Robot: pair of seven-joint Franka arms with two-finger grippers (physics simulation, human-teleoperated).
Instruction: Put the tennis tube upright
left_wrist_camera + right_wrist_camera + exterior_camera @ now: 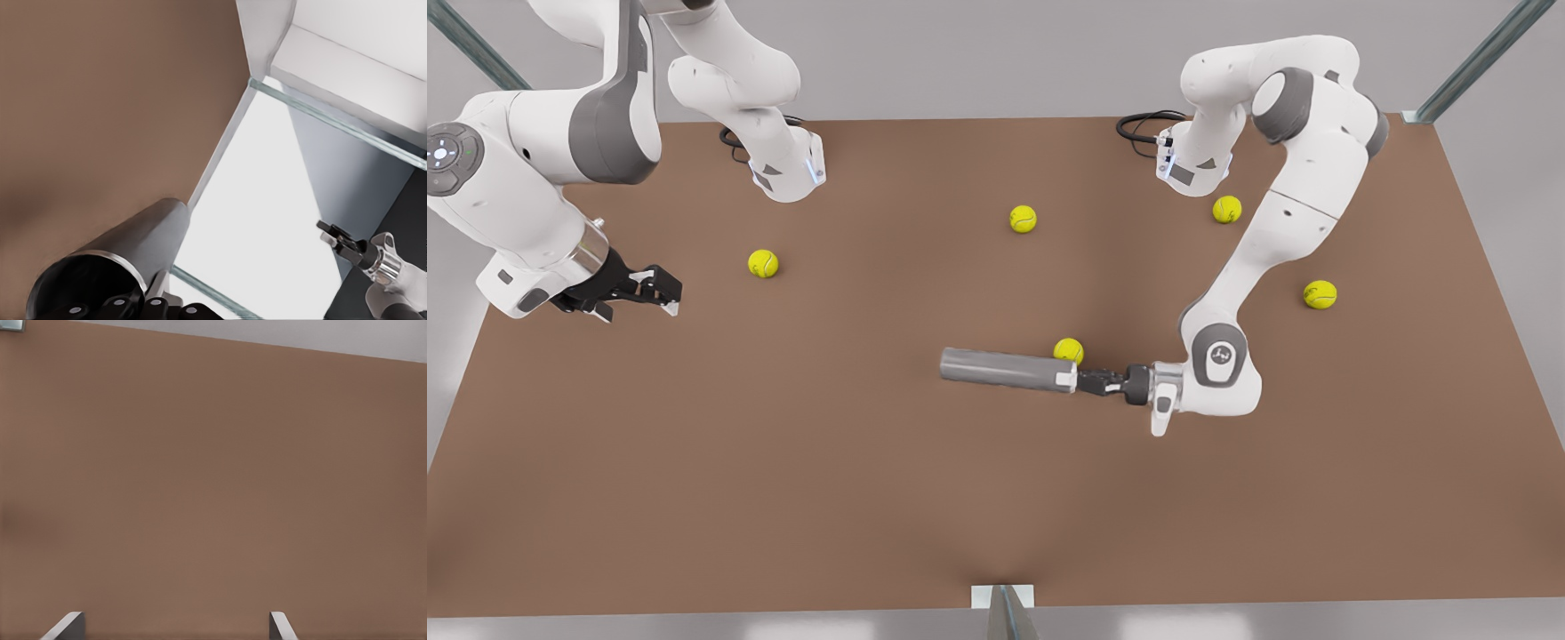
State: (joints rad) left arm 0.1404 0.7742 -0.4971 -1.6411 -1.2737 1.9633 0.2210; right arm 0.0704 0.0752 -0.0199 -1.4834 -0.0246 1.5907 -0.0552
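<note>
The tennis tube is a grey cylinder held level in the air above the middle of the brown table. Its open, silvery-rimmed end faces the front view's right. My left gripper reaches in level from that side and is shut on the tube's rim; in the left wrist view its fingers clamp the tube's wall beside the dark mouth. My right gripper hangs open at the front view's left, far from the tube, with its fingertips wide apart over bare table.
Several yellow-green tennis balls lie around: one just behind the tube's gripped end, others at the back, the left and the right. The right gripper shows far off in the left wrist view.
</note>
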